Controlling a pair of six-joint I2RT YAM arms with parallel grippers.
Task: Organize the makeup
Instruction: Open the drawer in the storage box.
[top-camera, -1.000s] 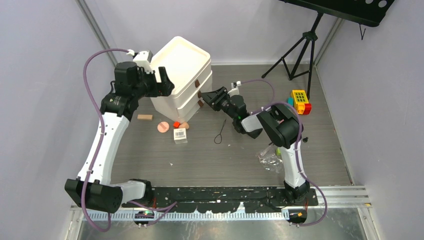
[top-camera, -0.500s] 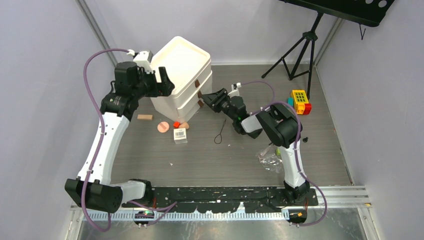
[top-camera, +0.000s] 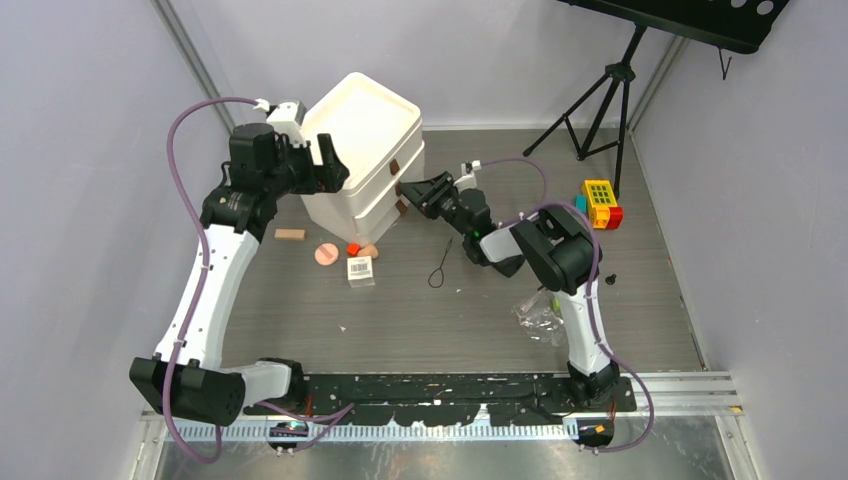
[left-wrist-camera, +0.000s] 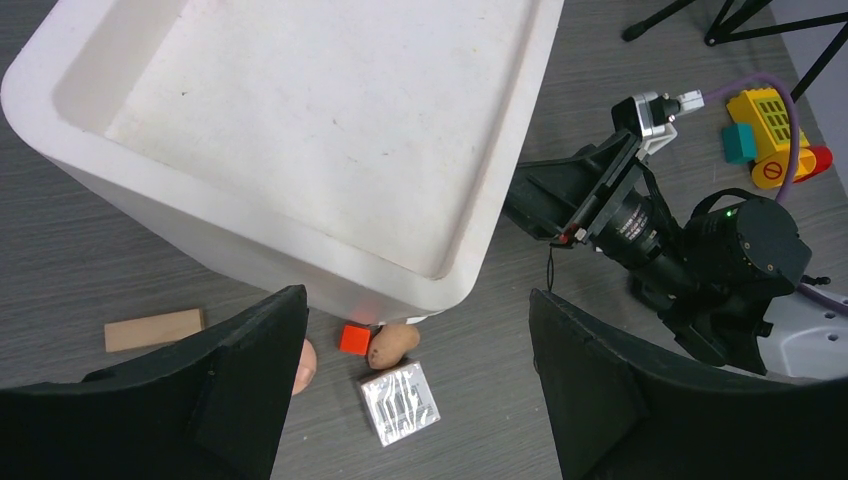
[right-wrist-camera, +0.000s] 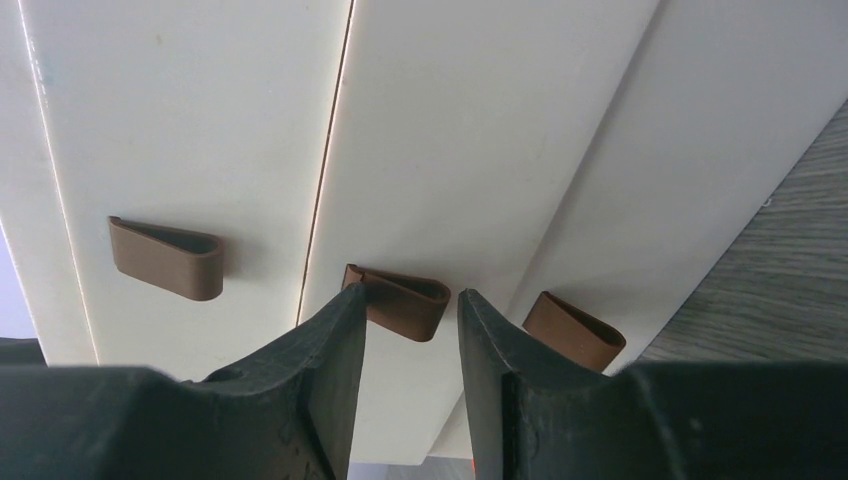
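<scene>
Just before the middle brown handle (right-wrist-camera: 392, 302), right end effector (right-wrist-camera: 411, 300) stands half-open.

Matt white drawers (left-wrist-camera: 330, 130), glossy clear box (left-wrist-camera: 400, 402), wood-grain table (top-camera: 450, 320)

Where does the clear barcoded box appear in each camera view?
Top external: clear barcoded box on the table, just in front of the white drawer unit.
Left wrist: bottom centre, below the unit's near corner.
Right wrist: not in view.
Shared landmark: the white drawer unit, in all three.
</scene>
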